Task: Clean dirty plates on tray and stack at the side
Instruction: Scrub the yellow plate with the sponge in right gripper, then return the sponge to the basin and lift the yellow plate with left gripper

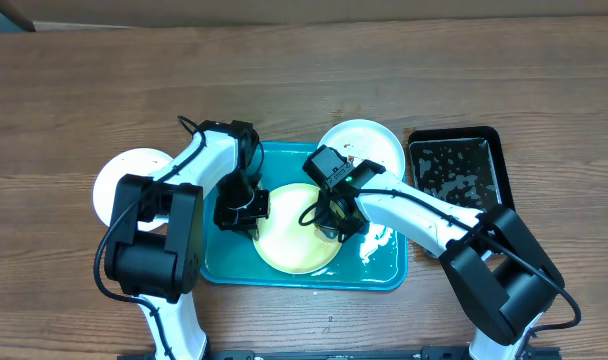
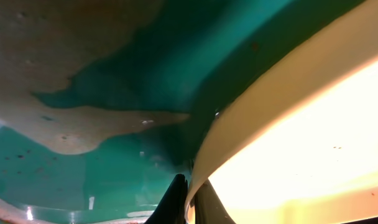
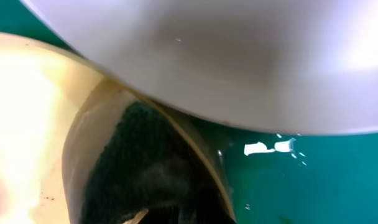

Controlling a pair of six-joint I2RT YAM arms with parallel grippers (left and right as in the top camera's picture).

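Note:
The pale yellow-green plate (image 1: 289,240) lies in the teal tray (image 1: 224,262). My left gripper (image 1: 250,208) is shut on the plate's left rim, and its fingers (image 2: 190,200) pinch the rim (image 2: 251,118) in the left wrist view. My right gripper (image 1: 331,220) presses a dark scrub pad (image 3: 139,162) onto the plate's right side (image 3: 27,124). One white plate (image 1: 364,145) sits at the tray's far right corner and shows close above in the right wrist view (image 3: 239,62). Another white plate (image 1: 116,180) lies on the table left of the tray.
A black tub (image 1: 456,168) holding wet residue stands right of the tray. White glare shines off the tray floor near my right arm. A brownish film (image 2: 71,124) covers part of the tray floor (image 2: 176,56).

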